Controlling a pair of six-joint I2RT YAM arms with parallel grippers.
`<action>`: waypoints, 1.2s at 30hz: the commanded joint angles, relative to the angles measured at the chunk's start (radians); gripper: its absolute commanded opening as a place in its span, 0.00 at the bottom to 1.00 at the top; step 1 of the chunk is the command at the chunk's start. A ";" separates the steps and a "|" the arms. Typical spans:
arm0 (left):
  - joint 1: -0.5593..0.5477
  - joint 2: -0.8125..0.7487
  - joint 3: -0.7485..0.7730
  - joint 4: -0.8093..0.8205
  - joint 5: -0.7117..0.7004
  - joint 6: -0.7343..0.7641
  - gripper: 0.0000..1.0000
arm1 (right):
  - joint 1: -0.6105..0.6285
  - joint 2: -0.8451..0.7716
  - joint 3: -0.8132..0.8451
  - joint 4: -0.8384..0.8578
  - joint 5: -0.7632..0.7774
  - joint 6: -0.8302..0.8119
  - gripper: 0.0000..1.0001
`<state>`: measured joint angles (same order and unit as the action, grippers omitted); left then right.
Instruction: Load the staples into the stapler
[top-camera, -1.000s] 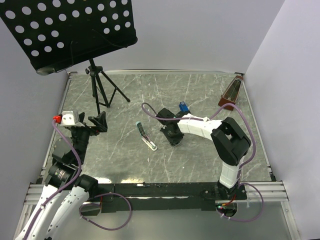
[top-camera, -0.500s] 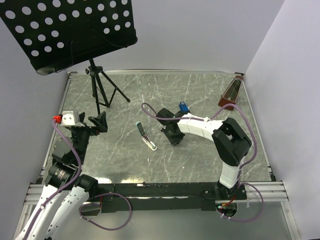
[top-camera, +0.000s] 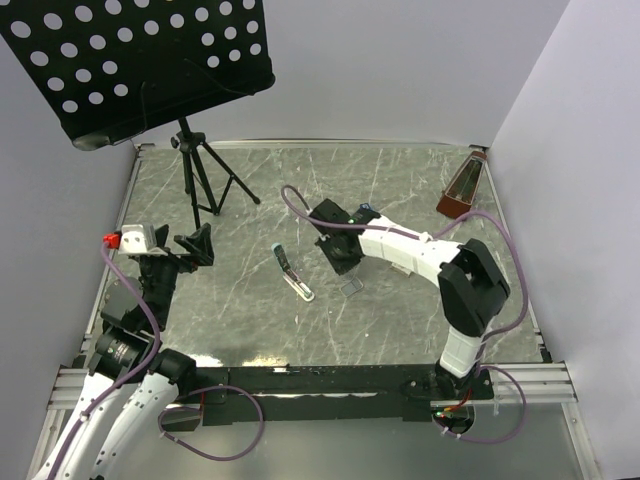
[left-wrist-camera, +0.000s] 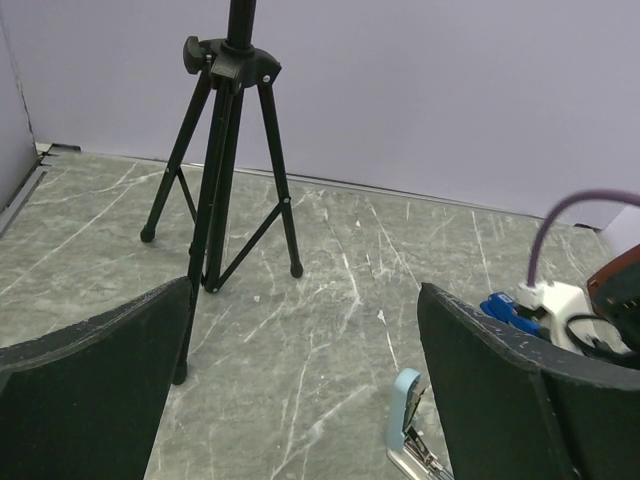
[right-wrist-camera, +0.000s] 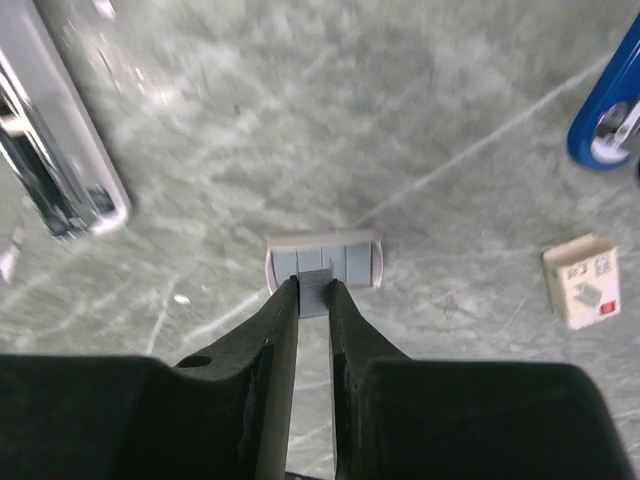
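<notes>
The staples (right-wrist-camera: 324, 288) are a small grey strip pinched between the fingertips of my right gripper (right-wrist-camera: 312, 287), held just above a pale tray (right-wrist-camera: 345, 260) with more strips in it. From above, the right gripper (top-camera: 343, 264) hangs a little behind that tray (top-camera: 351, 287). To its left the stapler (top-camera: 292, 272) lies swung open on the table, its silver rail (right-wrist-camera: 60, 160) bare. Its pale blue end (left-wrist-camera: 405, 405) shows beside the inner right finger of my left gripper (left-wrist-camera: 300, 400). That left gripper (top-camera: 195, 245) is open and holds nothing, well left of the stapler.
A small whitish box with red print (right-wrist-camera: 581, 280) lies right of the tray. A dark blue object (right-wrist-camera: 605, 120) sits behind it. A black tripod (top-camera: 200, 180) carrying a perforated music stand (top-camera: 130, 60) fills the back left. A metronome (top-camera: 462, 188) stands at the back right.
My right gripper closed on a strip of staples, then rose and pulled back from the tray, which now shows on the table. The left arm barely moved.
</notes>
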<state>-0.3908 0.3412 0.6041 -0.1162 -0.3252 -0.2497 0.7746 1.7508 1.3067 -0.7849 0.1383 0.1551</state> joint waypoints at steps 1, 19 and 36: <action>0.006 -0.013 -0.001 0.035 0.018 -0.006 0.99 | -0.001 0.085 0.113 -0.005 0.026 -0.009 0.22; 0.007 -0.014 -0.001 0.038 0.026 -0.008 0.99 | -0.012 0.256 0.161 0.016 -0.022 -0.028 0.36; 0.007 -0.016 -0.001 0.036 0.026 -0.008 0.99 | -0.106 0.223 0.183 0.016 -0.183 0.029 0.44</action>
<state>-0.3908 0.3355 0.6041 -0.1165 -0.3115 -0.2501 0.6830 2.0109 1.4403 -0.7609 -0.0025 0.1680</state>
